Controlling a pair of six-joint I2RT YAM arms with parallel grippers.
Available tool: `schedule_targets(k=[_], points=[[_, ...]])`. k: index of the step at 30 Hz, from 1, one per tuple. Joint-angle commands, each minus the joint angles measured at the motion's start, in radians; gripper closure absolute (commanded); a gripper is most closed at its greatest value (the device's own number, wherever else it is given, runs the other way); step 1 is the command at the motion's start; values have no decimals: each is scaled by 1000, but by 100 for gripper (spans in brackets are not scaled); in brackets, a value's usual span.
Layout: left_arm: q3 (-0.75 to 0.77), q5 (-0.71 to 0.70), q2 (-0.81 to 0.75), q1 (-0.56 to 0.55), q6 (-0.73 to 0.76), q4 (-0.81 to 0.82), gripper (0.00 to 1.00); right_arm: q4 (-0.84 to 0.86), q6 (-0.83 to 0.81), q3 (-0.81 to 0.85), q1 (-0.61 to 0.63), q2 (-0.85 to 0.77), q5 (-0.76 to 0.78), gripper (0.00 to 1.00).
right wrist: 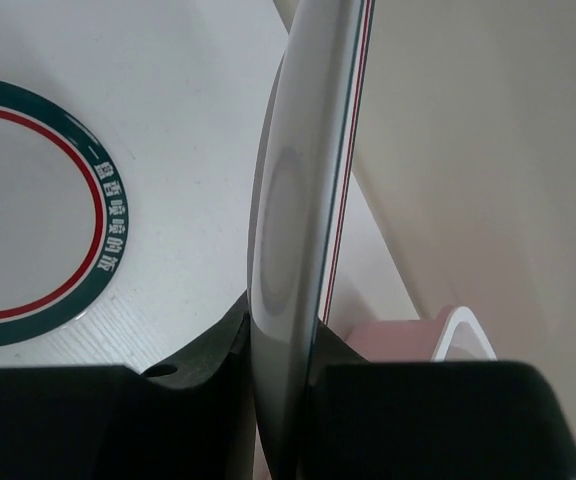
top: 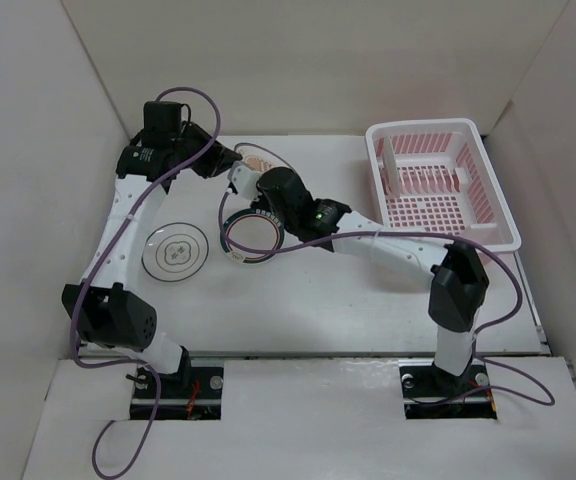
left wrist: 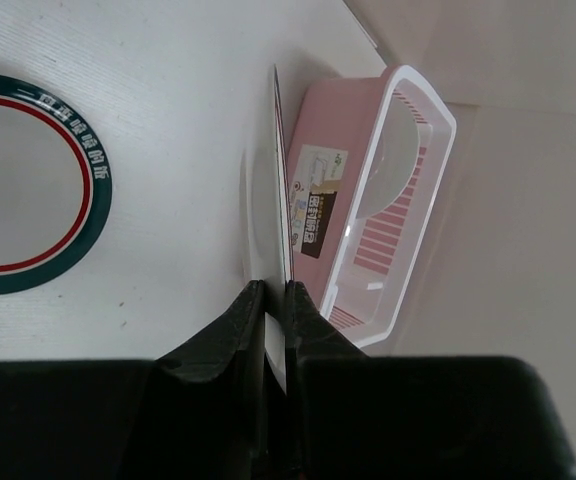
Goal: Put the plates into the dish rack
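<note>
An orange-sunburst plate [top: 260, 160] is held upright on edge above the back of the table. My left gripper [top: 236, 158] and right gripper [top: 243, 182] meet at it. In the left wrist view my gripper [left wrist: 275, 290] is shut on the plate's thin edge [left wrist: 268, 200]. In the right wrist view my gripper [right wrist: 280, 330] is shut on a plate rim [right wrist: 293, 200] with green and red lines. The green-rimmed plate [top: 248, 240] lies flat below them and shows in both wrist views [left wrist: 28, 185] [right wrist: 28, 210]. The thin-ring plate [top: 176, 250] lies flat to the left. The pink dish rack [top: 488, 210] holds one upright plate [top: 392, 165].
The rack stands at the back right, also seen in the left wrist view [left wrist: 343, 130] and the right wrist view [right wrist: 458, 335]. Beige walls close in the table on three sides. Purple cables hang off both arms; one crosses over the green-rimmed plate.
</note>
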Motion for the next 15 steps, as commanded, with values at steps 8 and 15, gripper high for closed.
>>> schedule_targets(k=[8,15], points=[[42,265,23,65,40,362,37,127,135,-81,-27,-164,11,100],[142,335,91,114,73,486,0,85,273,-55,-108,-270,-30,100]])
